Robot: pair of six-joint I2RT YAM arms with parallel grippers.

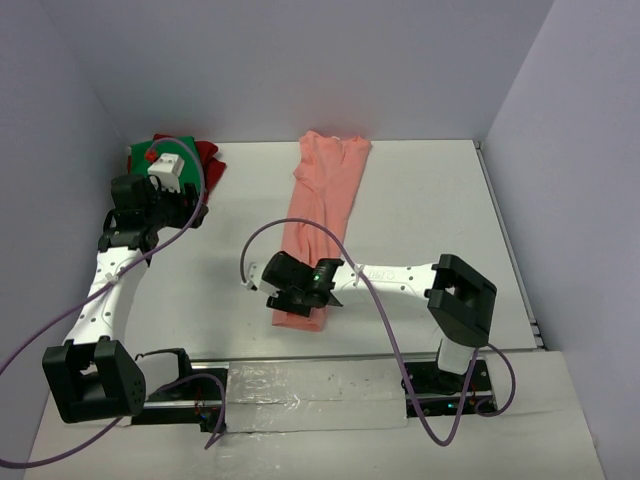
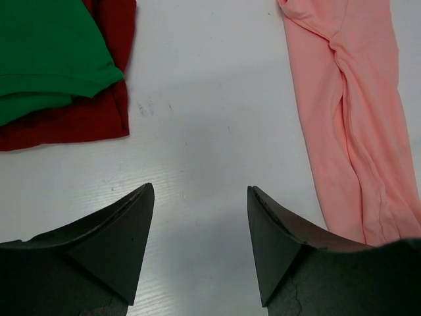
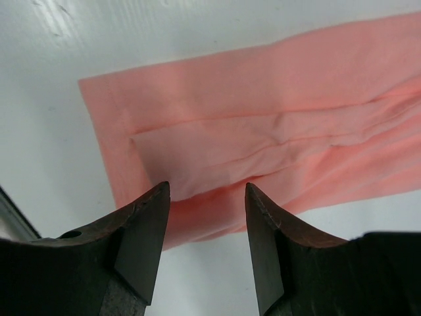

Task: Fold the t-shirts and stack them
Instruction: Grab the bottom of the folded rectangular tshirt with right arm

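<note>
Pink t-shirt folded into a long narrow strip; both claws open and empty.
The strip lies a little wrinkled in the middle of the table. The right claw is over its near end, fingers apart. The left claw is over bare table, between the strip and the green t-shirt, which lies on the dark red t-shirt.

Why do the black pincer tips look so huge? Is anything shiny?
Right wrist view: the right pincer sits right by the lens, so it looms huge; the pink t-shirt looks slightly blurred. Left wrist view: same with the left pincer, soft shadow beneath. Top external view: the clear sheet at the near edge glints.
</note>
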